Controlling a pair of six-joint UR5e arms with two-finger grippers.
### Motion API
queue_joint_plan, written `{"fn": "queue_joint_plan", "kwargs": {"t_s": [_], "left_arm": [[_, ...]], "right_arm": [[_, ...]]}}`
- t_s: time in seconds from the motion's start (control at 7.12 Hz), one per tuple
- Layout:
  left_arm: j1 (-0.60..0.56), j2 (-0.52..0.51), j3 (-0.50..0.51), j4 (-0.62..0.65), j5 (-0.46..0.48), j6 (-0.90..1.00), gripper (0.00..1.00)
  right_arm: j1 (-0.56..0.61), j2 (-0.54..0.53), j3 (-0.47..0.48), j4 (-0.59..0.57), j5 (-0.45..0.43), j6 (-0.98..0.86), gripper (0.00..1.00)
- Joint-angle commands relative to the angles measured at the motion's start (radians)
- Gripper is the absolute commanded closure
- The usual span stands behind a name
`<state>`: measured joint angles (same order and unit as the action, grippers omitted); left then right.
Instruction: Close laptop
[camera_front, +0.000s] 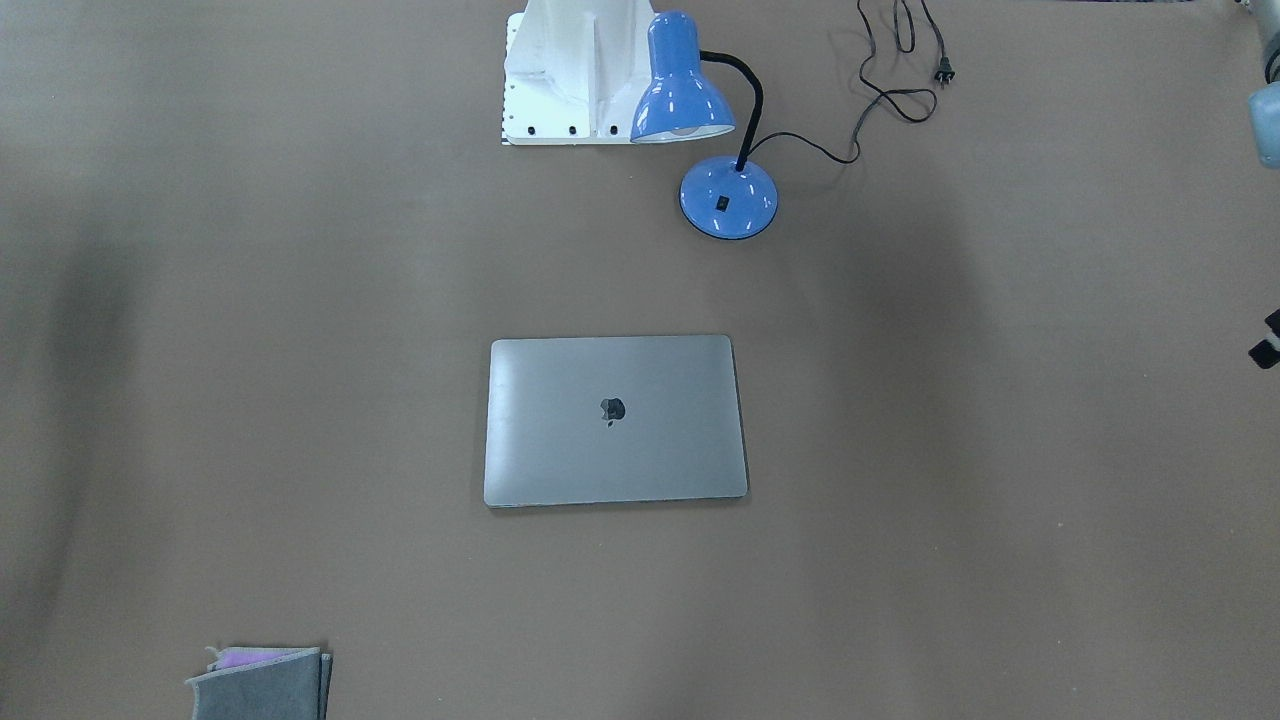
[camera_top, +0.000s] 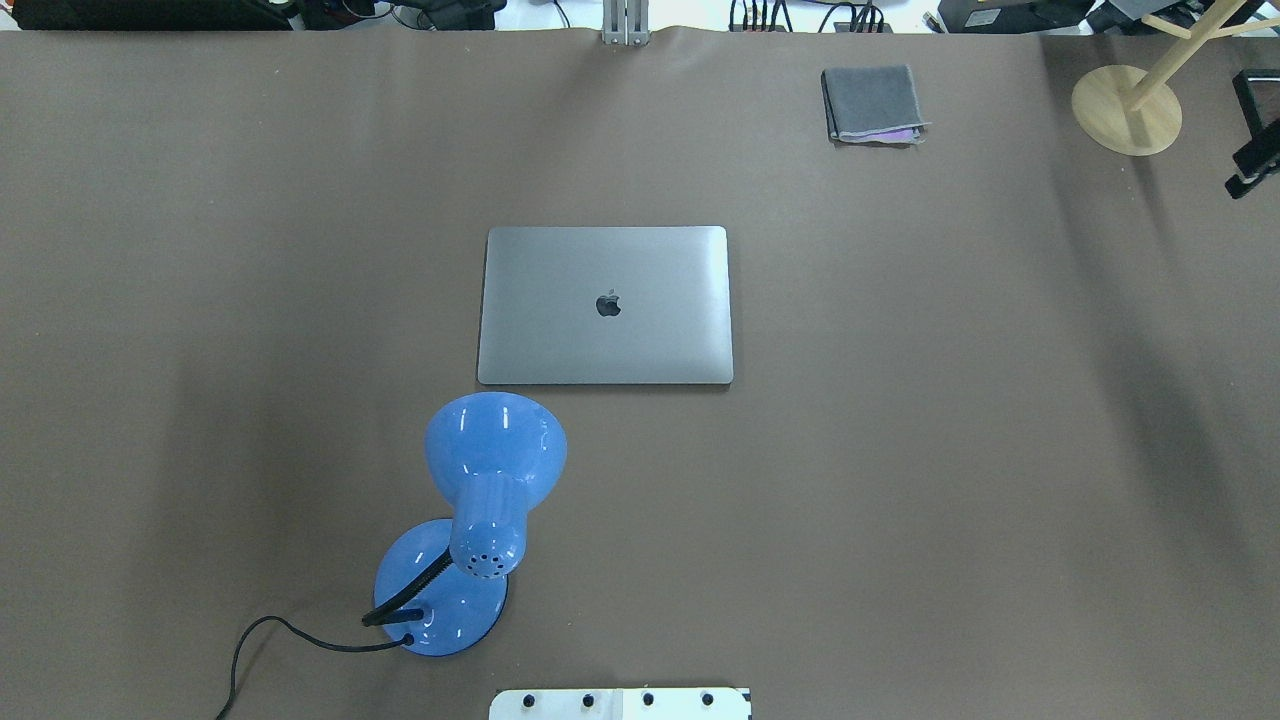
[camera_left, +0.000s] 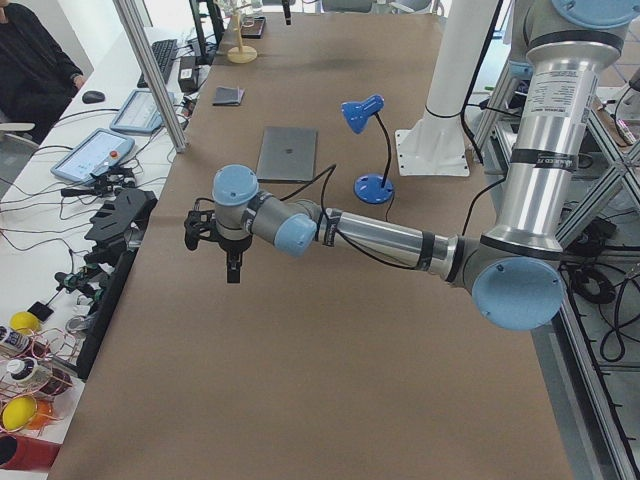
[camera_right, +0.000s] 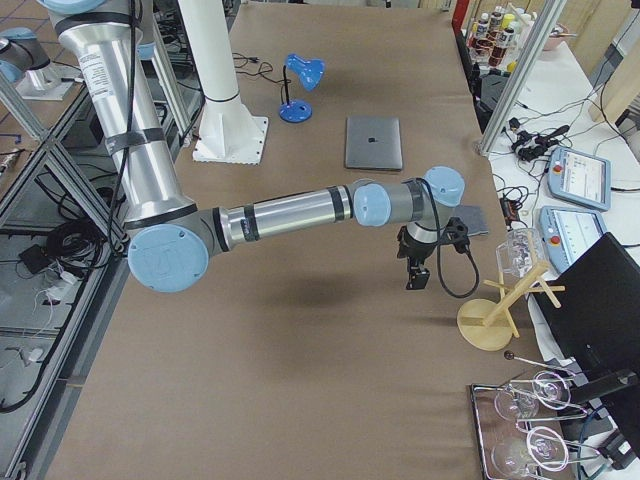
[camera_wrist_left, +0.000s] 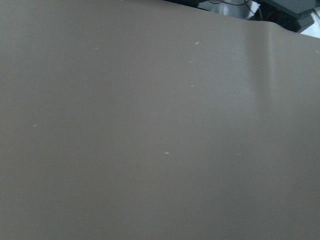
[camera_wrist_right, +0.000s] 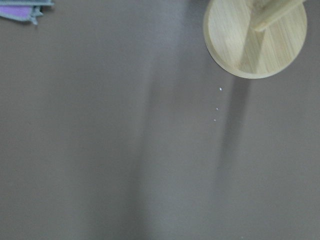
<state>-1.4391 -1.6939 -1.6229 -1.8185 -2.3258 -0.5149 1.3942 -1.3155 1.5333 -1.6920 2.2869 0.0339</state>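
Grey cloth (camera_front: 265, 685) cut by bottom edge, left gripper (camera_left: 233, 270) and right gripper (camera_right: 412, 275) jaws too small to judge

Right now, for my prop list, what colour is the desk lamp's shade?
The lamp shade is glossy blue, clearest in the overhead exterior view.

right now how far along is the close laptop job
Done, by the look of it: the laptop lies flat on the table with its lid down and logo up, no keys or screen showing. Nothing is in hand: the left arm and right arm hang over bare table at opposite ends, both apart from it. Whether their jaws are open cannot be told. Nothing visible is left.
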Motion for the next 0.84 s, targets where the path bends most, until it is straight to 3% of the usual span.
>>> {"fn": "queue_joint_plan", "kwargs": {"t_s": [0.0,0.7], "left_arm": [[-0.094,0.1,0.012,0.074,0.025,0.205,0.02],[-0.158,0.103,0.026,0.079,0.022,0.26,0.02]], "right_arm": [[0.032,-0.065,0.01,0.0,-0.001,0.004,0.0],[0.032,-0.097,0.037,0.014,0.032,0.0,0.0]]}}
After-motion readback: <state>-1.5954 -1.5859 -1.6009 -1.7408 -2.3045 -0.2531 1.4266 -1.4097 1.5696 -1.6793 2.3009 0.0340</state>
